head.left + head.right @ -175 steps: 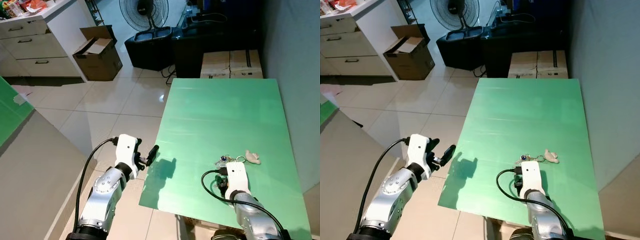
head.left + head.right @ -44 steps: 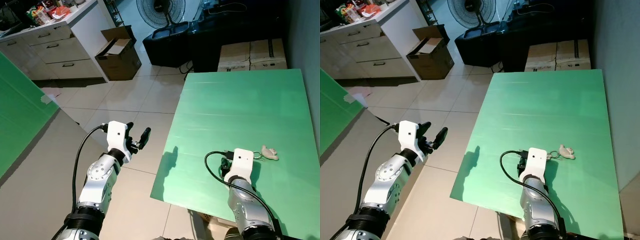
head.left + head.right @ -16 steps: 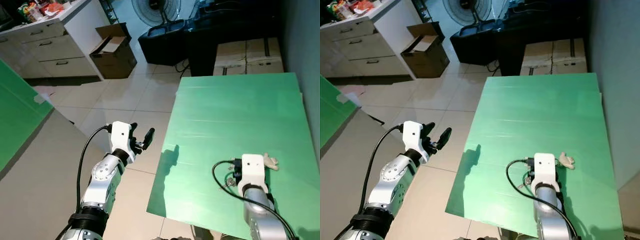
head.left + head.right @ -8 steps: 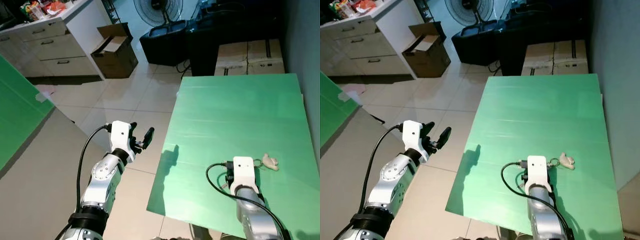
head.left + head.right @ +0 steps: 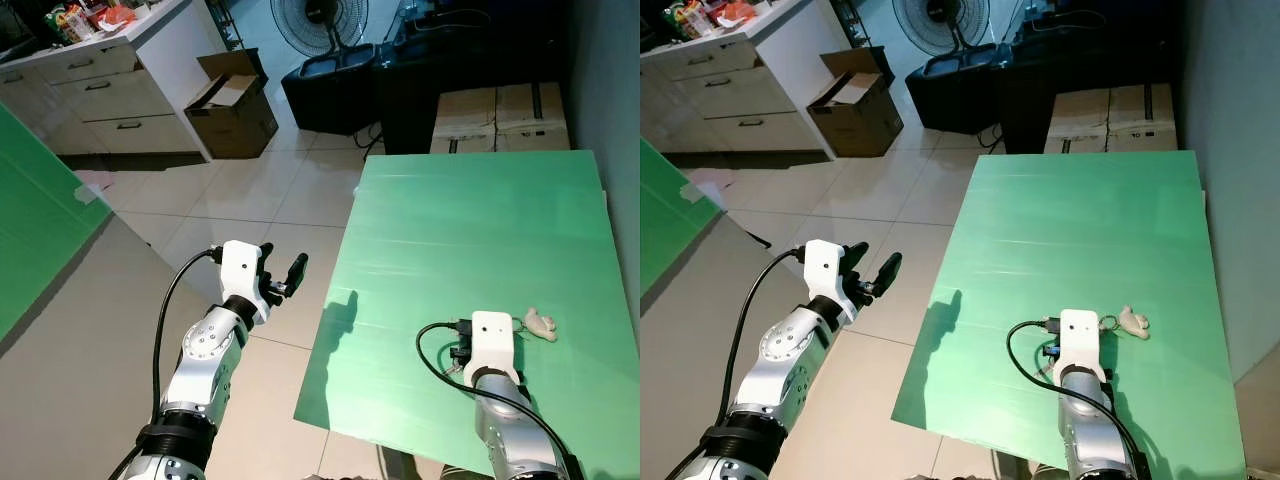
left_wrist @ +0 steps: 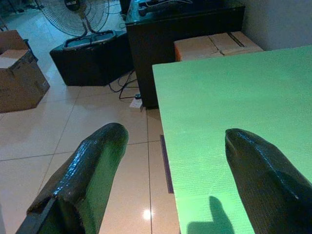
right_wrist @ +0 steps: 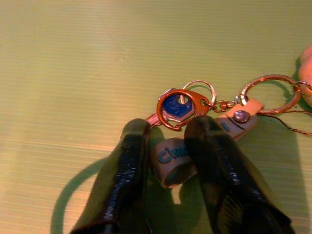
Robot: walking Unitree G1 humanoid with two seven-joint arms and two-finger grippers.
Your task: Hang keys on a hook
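— Right wrist view: what's the right gripper point(image 7: 165, 146) doing?
— Fingers pinch the keyring's strap loop point(image 7: 171, 162); keys point(image 7: 181, 106) lie near the green table's point(image 5: 480, 230) front edge.
— And the left gripper point(image 5: 283, 280)?
— Raised, spread wide beyond the table's left edge, above tiled floor point(image 5: 230, 215).

Evenly lit from overhead and sharp throughout, with white glare on the glossy floor tiles point(image 5: 300, 190), a crisp arm shadow on the green table point(image 5: 470, 250), dim back corner, yellow-tinted right wrist view, fingertips point(image 7: 131, 146) slightly soft up close.
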